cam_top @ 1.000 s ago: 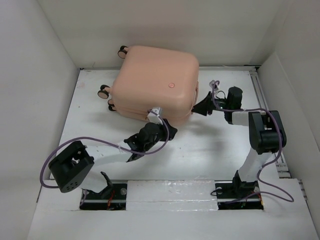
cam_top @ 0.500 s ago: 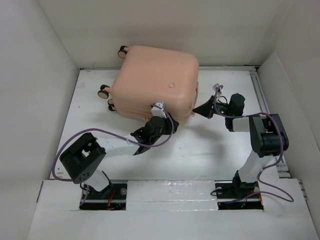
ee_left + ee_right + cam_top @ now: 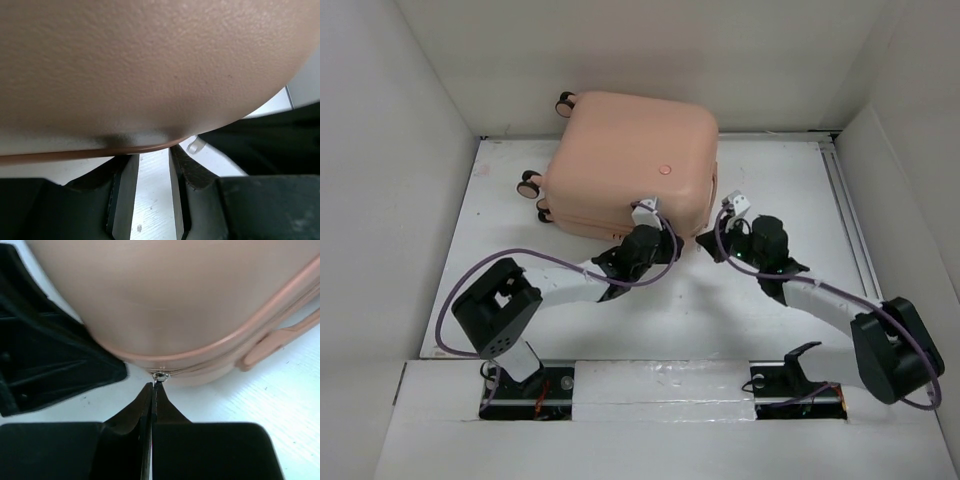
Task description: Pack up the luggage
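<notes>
Where the white table (image 3: 770, 180) runs up to the far wall, the luggage (image 3: 630, 170) lies flat and closed, its peach-pink shell uppermost, a small round logo (image 3: 663, 171) near the middle of the top face and its caster wheels (image 3: 528, 184) pointing to the left. Both arms reach in from the near edge to the suitcase's near side. The left gripper (image 3: 645, 240) sits against the near edge, toward its right end. Seen from its wrist camera, the two fingers (image 3: 125, 195) stand a little apart, with bare table showing in the gap between them. Their tips run under the bulge of the shell, so it cannot be made out whether they catch anything there. Just to the right of them, a small pale loop hangs at the right gripper's tips. The right gripper (image 3: 708, 245) is at the near right corner of the case, just beside the left one but not touching it. Its wrist camera shows the jaws pressed together, the paired tips meeting a small metal zipper pull (image 3: 159, 375) on the seam that runs round the corner. Whether a tab is pinched between the tips is too small to tell. A pink strap-like piece (image 3: 270, 342) lies along the seam to the right of the pull. Purple cables (image 3: 520, 258) loop along both arms.
</notes>
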